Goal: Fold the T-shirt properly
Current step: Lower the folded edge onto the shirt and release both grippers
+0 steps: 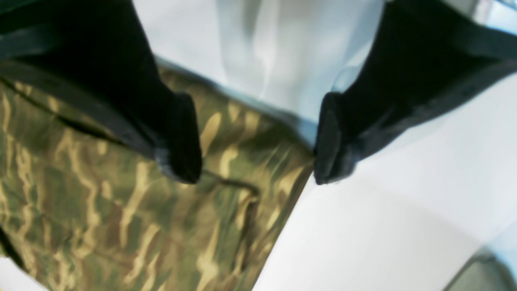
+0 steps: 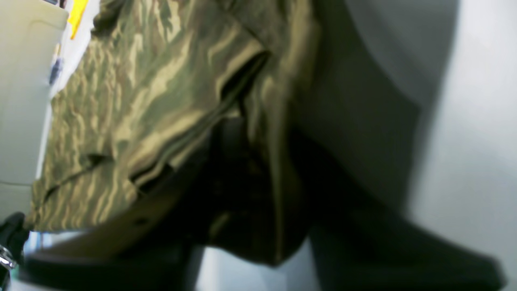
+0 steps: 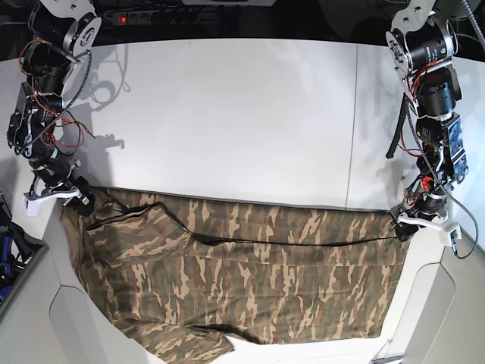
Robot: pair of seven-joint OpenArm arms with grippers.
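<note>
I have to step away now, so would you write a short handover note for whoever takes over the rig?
Left gripper: open, hovering over the T-shirt edge at the base view's right; nothing held.
Right gripper: at the shirt's corner on the base view's left, with cloth bunched against it in the wrist view; whether it is clamped cannot be told.
The T-shirt lies wide across the near side of the white table, its far edge already folded over along a long crease.
Left: the remaining folds into a compact shape.

right pincer (image 2: 226, 169) behind T-shirt (image 2: 153, 93)
</note>
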